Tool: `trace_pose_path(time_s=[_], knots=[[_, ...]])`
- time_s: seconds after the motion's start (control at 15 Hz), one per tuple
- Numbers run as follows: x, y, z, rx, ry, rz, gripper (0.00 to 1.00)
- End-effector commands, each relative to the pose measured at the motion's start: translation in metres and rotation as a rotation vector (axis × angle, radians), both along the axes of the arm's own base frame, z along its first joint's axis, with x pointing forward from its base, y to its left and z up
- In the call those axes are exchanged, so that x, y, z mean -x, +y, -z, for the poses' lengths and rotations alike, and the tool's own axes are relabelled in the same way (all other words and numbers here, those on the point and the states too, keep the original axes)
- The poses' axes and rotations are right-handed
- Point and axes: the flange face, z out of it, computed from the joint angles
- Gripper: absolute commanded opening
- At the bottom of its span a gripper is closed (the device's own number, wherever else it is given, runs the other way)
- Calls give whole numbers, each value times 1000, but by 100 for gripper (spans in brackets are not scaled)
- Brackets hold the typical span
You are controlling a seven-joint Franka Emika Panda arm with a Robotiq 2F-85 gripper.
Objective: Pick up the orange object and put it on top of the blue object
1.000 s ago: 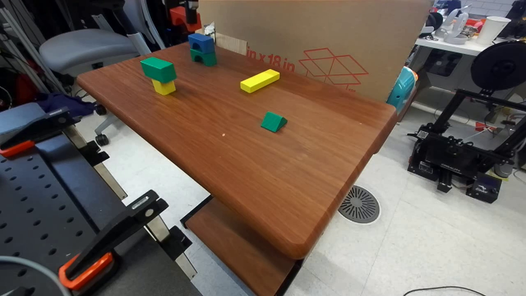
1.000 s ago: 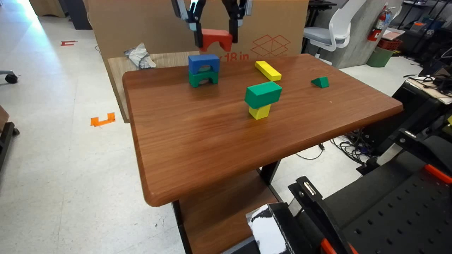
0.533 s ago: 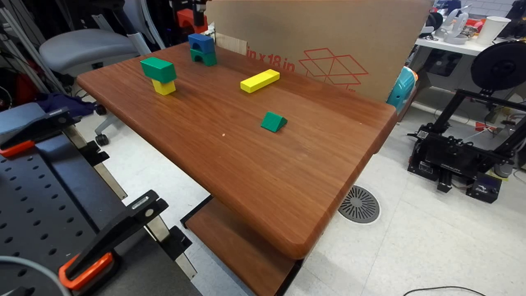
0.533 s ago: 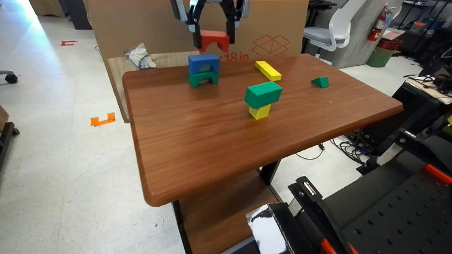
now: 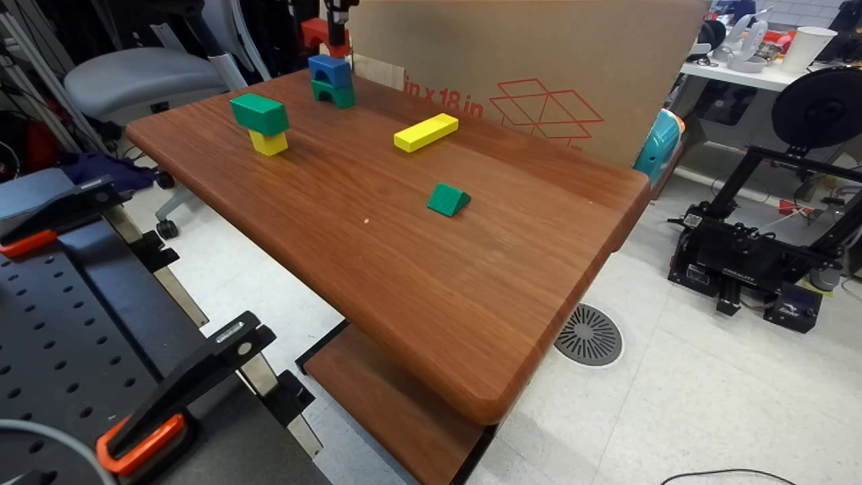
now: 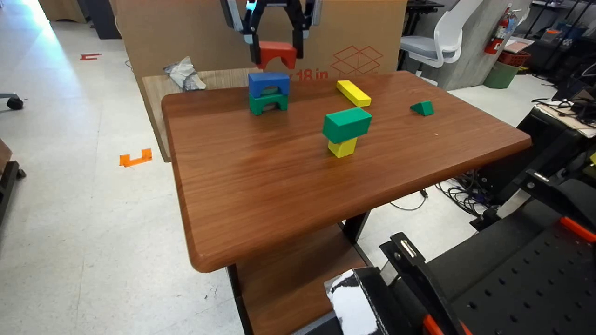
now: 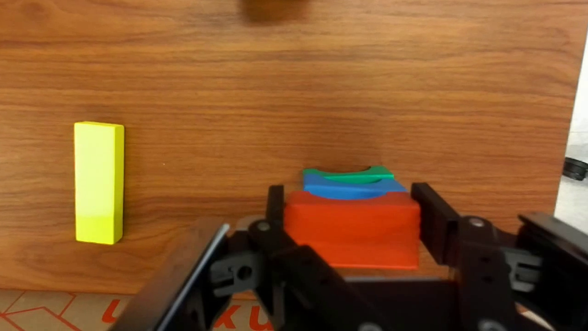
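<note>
The upper arch (image 6: 277, 49) was held by the gripper (image 6: 277, 52) above the middle arch (image 6: 268, 80), which was stacked on the bottom arch (image 6: 269, 100) near the back edge of the table (image 6: 260, 195); in an exterior view, the bar (image 6: 354, 93) was seen to their right, the wedge (image 6: 423, 108) farther right, and, before the bar, a slab (image 6: 347, 124) borne by a block (image 6: 342, 148); the table was backed by cardboard (image 6: 186, 32)
</note>
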Motion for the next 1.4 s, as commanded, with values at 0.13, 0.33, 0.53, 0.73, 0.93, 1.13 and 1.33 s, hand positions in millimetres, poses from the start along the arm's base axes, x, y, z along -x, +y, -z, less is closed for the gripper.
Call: trace_pose_path(time_s=[0.13,0.33,0.53,0.73,0.93,1.13,1.33], knots=[[-8,4,6,2,23,-17,44],[-9,6,8,4,23,-18,44],[-10,7,7,8,21,-17,44],[-10,8,6,11,27,-17,44],[-10,10,6,11,32,-15,44],[-10,10,7,16,36,-15,94],[-11,10,7,11,40,-6,100]])
